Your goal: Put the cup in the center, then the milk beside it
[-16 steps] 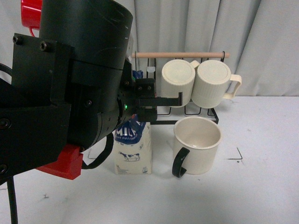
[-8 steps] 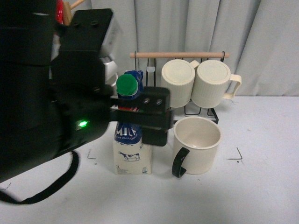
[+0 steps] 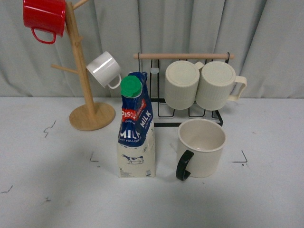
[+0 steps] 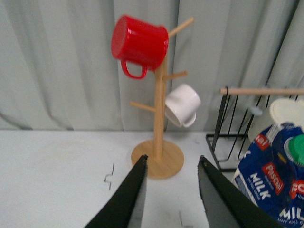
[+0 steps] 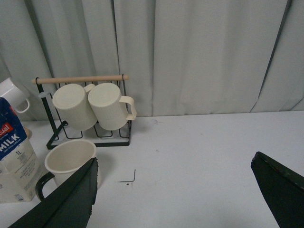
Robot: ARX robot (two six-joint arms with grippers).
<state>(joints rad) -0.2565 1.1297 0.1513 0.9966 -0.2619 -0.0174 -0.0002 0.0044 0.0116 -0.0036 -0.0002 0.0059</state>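
your left gripper (image 4: 170, 190) has its jaws spread with nothing between them — the milk (image 4: 275, 178) stands off to one side of them, near but not touching, and the wooden mug tree (image 4: 159, 118) lies straight beyond the gap. your right gripper (image 5: 180, 199) is spread wide and empty too; the cup (image 5: 69, 159) sits upright on the table (image 5: 199, 152) just past one jaw, the milk (image 3: 137, 128) just beside it, close on its handle side.

Glossy printed milk (image 3: 137, 137) carton, matt cream cup (image 3: 201, 147), wooden mug tree (image 3: 84, 80), glossy red mug (image 3: 44, 16)
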